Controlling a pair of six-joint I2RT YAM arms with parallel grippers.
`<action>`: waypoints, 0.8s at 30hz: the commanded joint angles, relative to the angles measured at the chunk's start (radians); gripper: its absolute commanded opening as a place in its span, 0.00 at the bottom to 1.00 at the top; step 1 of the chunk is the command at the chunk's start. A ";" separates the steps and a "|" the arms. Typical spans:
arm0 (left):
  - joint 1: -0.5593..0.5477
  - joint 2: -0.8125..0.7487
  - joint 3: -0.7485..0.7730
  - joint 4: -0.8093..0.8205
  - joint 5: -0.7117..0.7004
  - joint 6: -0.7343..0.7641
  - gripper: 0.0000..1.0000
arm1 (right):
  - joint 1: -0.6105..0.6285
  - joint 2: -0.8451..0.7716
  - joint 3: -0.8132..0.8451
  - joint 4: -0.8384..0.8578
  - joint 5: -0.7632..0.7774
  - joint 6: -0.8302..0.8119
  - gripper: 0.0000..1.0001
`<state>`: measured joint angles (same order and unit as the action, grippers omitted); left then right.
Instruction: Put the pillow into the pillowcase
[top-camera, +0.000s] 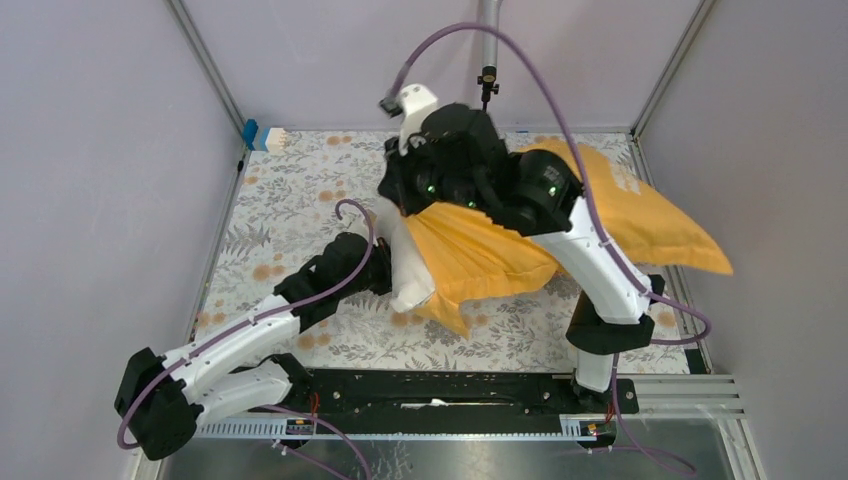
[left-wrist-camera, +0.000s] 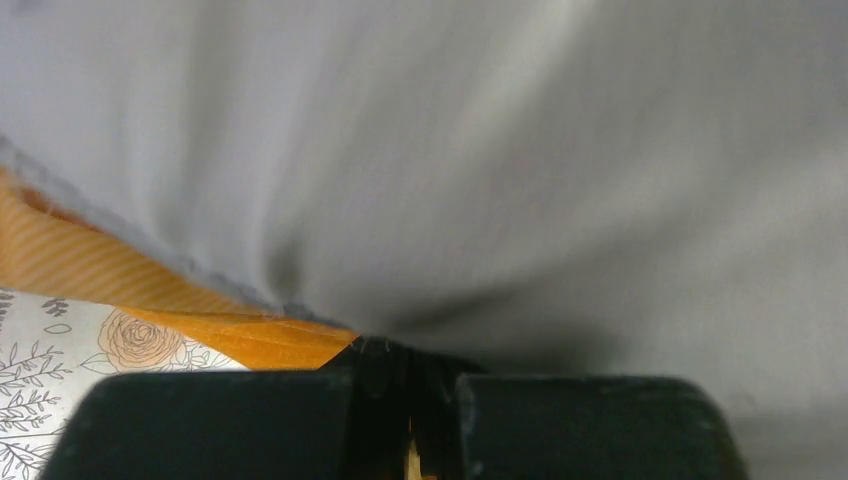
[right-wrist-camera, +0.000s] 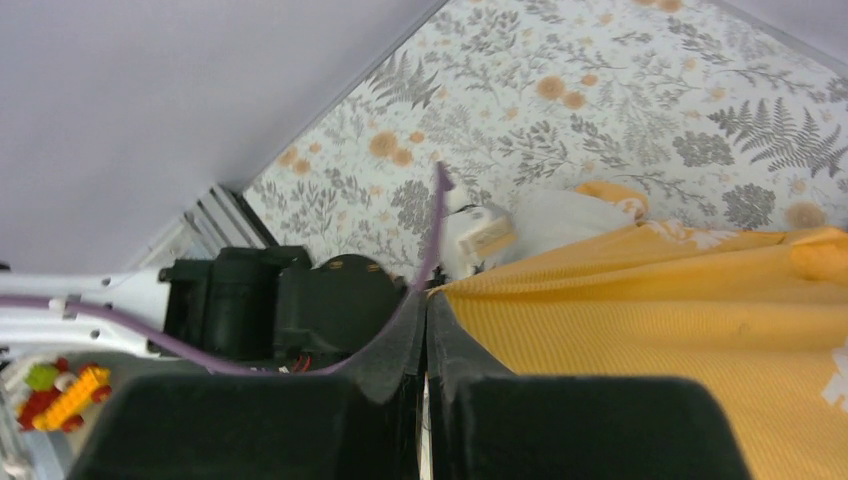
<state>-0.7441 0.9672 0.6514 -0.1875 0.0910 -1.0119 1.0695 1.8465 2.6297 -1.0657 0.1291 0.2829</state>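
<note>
Left gripper (left-wrist-camera: 405, 352), jaws pressed together, pinches puckered fabric of the white pillow (left-wrist-camera: 500, 180), just beside the hem of the orange pillowcase (left-wrist-camera: 90, 265). Right gripper (right-wrist-camera: 428, 300), likewise clamped, holds the pillowcase's edge raised above the pillow, whose end sticks out.

The pillowcase (top-camera: 640, 225) was orange-yellow with a fine ribbed stripe and small white print. The pillow (top-camera: 410, 275) was plain white, greyish in the left wrist view. The surface (top-camera: 290, 200) was off-white, patterned with grey ferns and orange flowers. The arms (top-camera: 230, 340) were white with black joints, their cables (top-camera: 550, 100) purple.
</note>
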 joint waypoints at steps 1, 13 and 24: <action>-0.024 0.071 -0.003 0.143 -0.035 -0.030 0.00 | 0.155 -0.015 0.092 0.334 0.021 -0.043 0.00; -0.022 0.324 0.200 0.102 0.053 0.153 0.00 | 0.261 -0.070 -0.049 0.180 0.369 -0.025 0.00; 0.271 0.087 -0.044 -0.074 0.027 0.206 0.00 | 0.235 -0.272 -0.762 0.377 0.383 0.136 0.00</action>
<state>-0.6159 1.1660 0.6693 -0.2588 0.0963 -0.8486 1.2888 1.6653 2.0251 -0.9569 0.6037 0.3058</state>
